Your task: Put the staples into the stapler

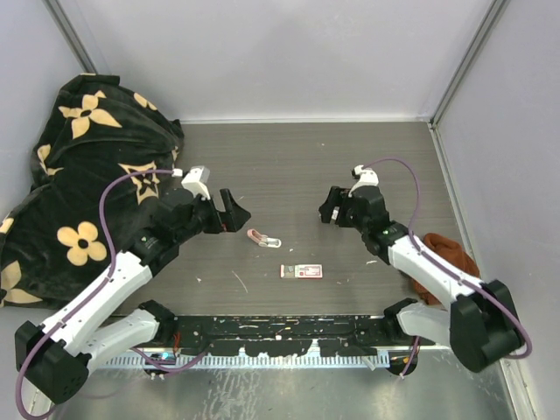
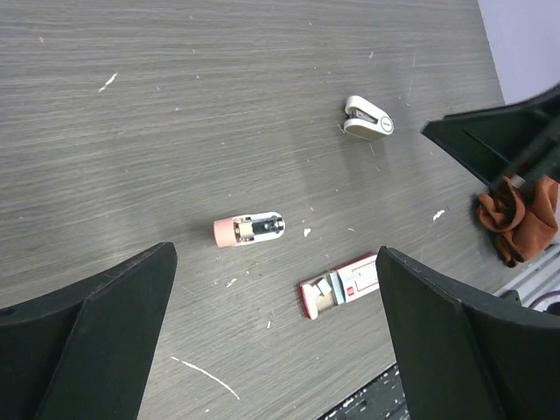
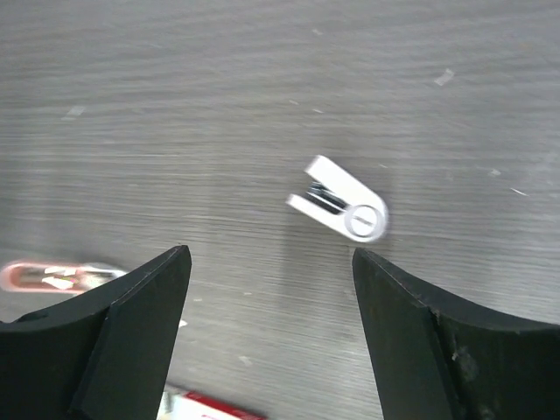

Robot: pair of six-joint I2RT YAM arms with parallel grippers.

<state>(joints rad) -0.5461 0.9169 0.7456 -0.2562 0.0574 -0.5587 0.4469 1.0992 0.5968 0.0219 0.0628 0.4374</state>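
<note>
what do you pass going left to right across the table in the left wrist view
pink-ended stapler → open staple box → white stapler → rust-coloured cloth

Even, diffuse overhead light is seen throughout; shadows are kept soft & short. A pale sheen is noted on the table in the left wrist view, otherwise sharp. The right wrist view is smeared, prob. by motion: the pink-ended stapler is rendered blurry.
</note>
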